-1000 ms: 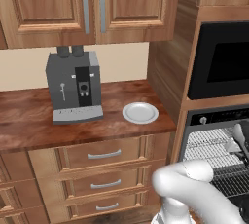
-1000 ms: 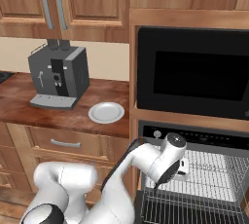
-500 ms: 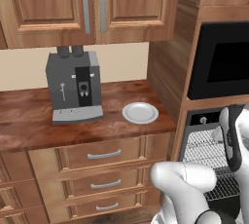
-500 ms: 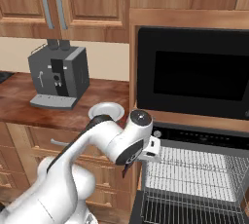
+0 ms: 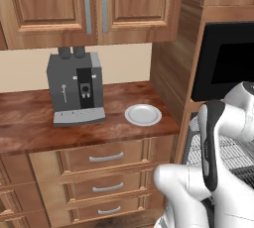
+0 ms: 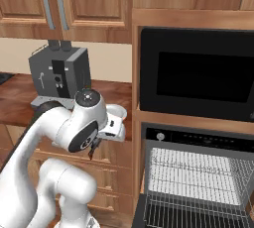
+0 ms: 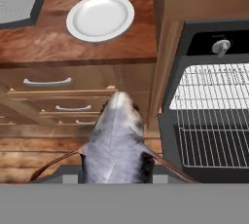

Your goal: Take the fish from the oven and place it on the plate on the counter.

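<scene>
While the fingers (image 7: 115, 181) are clamping the middle of its body, the smooth grey fish (image 7: 115, 142) is pointing lengthwise toward the frame's top, below the round white plate (image 7: 100, 17) on the glossy wood-grain counter (image 7: 58, 47).

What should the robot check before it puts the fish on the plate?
1. Fish in the gripper: ok, it sits right at the gripper in the hand view.
2. Fish out of the oven: ok, it hangs in front of the drawers.
3. Plate has nothing on it: ok.
4. Plate flat on the counter: ok.
5. Gripper above the plate: not ok, it is still in front of the counter.
6. Grip firm enough: cannot tell.
</scene>
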{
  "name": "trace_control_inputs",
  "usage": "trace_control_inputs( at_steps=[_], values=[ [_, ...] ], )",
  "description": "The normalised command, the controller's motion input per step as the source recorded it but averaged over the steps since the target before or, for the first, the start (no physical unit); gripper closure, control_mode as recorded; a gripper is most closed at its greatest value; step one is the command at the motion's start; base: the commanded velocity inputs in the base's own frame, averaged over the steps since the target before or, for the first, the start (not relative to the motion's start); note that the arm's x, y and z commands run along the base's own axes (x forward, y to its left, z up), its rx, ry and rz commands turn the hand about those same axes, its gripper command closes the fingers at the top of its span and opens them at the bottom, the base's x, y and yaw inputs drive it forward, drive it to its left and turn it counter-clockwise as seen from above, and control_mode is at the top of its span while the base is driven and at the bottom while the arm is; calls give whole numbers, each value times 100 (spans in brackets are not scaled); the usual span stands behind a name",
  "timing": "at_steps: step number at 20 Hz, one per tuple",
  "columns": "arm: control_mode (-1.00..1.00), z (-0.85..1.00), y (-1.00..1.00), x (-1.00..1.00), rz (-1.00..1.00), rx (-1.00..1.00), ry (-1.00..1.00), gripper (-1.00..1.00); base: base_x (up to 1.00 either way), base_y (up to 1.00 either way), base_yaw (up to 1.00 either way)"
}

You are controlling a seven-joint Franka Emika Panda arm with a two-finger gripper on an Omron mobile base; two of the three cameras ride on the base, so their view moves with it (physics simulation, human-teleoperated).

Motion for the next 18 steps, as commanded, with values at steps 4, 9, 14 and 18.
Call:
trace_control_inputs(
  at_steps=[4,9,14,18],
  values=[
    [-100,56,100,22,0,0,-9,100,0,0,0],
    [-100,7,86,74,0,0,-3,100,0,0,0],
    [-100,-3,47,100,-3,-2,0,100,0,0,0],
    [-100,-30,20,100,-4,-3,1,100,0,0,0]
  ],
)
